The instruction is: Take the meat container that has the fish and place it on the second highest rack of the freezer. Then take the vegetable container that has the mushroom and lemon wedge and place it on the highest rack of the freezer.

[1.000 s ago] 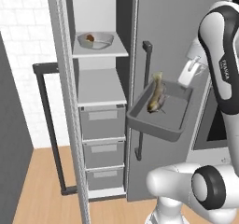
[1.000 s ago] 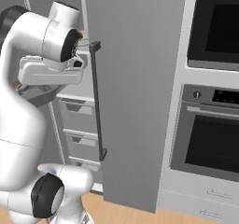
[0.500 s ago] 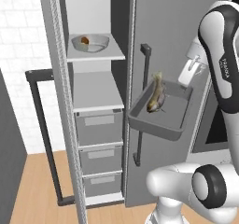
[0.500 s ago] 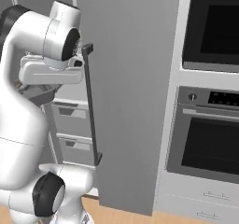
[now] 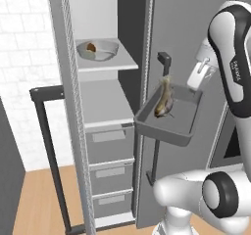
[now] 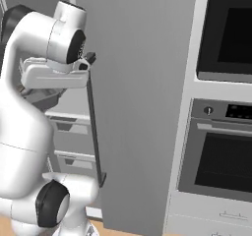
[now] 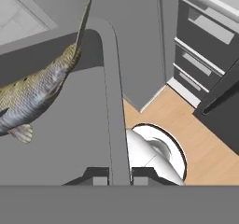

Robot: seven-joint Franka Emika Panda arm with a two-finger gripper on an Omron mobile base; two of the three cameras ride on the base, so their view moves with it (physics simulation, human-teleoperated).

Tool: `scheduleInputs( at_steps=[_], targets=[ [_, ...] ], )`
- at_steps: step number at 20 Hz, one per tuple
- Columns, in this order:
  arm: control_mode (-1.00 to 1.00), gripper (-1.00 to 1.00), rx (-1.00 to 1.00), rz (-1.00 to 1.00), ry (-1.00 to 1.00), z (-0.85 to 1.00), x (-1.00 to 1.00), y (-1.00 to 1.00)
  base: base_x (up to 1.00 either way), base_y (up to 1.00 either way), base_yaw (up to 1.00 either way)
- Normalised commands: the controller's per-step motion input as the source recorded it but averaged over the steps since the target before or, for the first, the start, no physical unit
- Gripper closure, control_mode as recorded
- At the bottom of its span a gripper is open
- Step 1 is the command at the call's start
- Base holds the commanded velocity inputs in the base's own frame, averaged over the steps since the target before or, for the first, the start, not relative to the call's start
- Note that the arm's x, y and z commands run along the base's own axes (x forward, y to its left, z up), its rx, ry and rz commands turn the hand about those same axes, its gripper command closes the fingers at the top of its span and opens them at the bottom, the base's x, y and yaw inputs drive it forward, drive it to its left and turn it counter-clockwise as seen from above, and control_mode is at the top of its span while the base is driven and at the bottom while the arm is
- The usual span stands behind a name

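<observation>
Now nearer the freezer (image 5: pixel 105 106) as the view shifts; fingers (image 7: pixel 95 176) still pinched shut on the meat container (image 5: pixel 169 124) rim. Looks stiff but lopsided held by one edge, fish (image 5: pixel 164 98) likely to slide.

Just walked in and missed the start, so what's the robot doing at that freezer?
The white arm's gripper is shut on the rim of the flat grey metal tray, holding it in the air beside the open grey freezer. A slender brownish-silver fish lies in it. A shallow grey dish sits on the top shelf.

Matt grey metal meat container (image 7: pixel 70 139) clamped at the end effector (image 7: pixel 119 174), scaly, faintly glossy brownish-silver fish (image 7: pixel 32 101) just beyond it, warm wood-plank floor (image 7: pixel 186 125) below, smooth matt freezer (image 5: pixel 181 28) panel behind
</observation>
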Motion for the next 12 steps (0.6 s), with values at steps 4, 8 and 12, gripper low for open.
scheduleInputs(
  at_steps=[4,8,12],
  targets=[
    [-1.00,1.00,0.00,-0.04,0.00,-0.08,0.00,0.13,0.09,0.39,-0.08],
    [-1.00,1.00,0.07,-0.40,0.00,-0.65,0.00,0.45,0.00,0.00,0.00],
    [-1.00,1.00,0.13,-0.65,0.00,-0.92,0.00,0.29,0.00,0.00,0.00]
  ],
)
